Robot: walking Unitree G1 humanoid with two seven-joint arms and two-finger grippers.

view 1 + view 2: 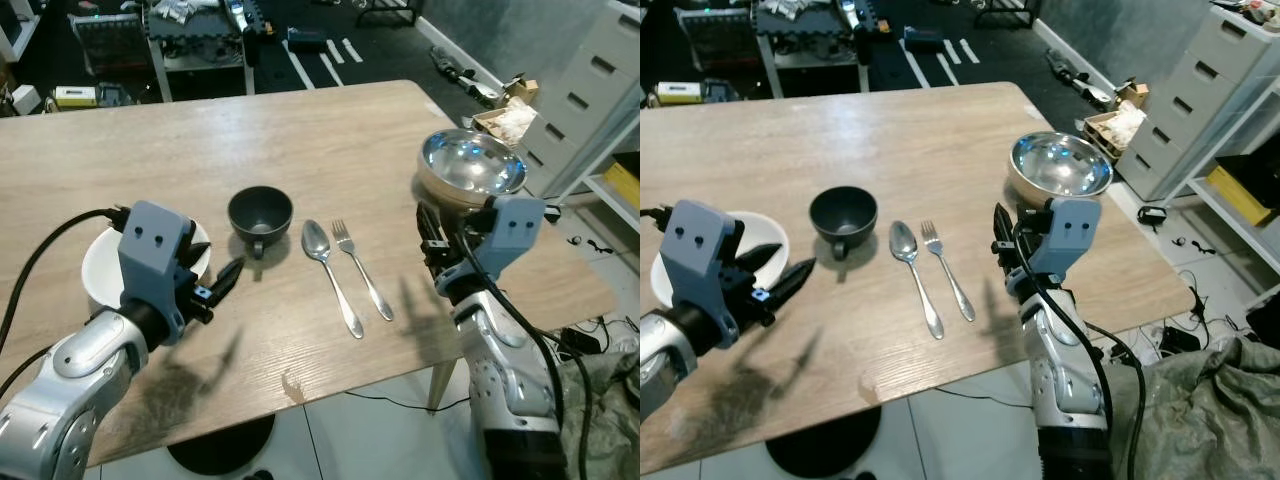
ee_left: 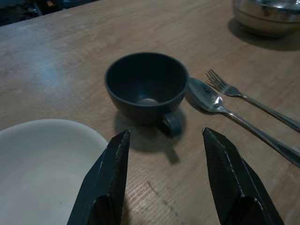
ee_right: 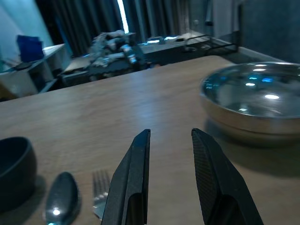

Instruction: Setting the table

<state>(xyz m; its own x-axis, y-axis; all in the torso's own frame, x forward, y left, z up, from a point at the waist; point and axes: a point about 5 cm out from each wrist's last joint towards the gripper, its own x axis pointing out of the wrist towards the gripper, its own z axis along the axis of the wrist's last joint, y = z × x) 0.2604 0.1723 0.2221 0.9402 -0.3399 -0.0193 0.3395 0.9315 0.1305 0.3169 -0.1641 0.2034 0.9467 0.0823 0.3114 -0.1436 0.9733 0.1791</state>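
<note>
Your dark cup (image 1: pixel 260 213) sits upright mid-table, handle turned toward the robot, with the spoon (image 1: pixel 330 272) and fork (image 1: pixel 360 266) lying just beside it on its right, long axes running roughly away-to-near. The left gripper (image 2: pixel 164 154) is the nearer one: cup lies straight ahead of its fingers, which are spread wide and empty. White bowl (image 1: pixel 100 270) is under that arm. The right gripper (image 3: pixel 169 154) hovers narrow-gapped, empty, beside the steel bowl (image 1: pixel 470 168).
</note>
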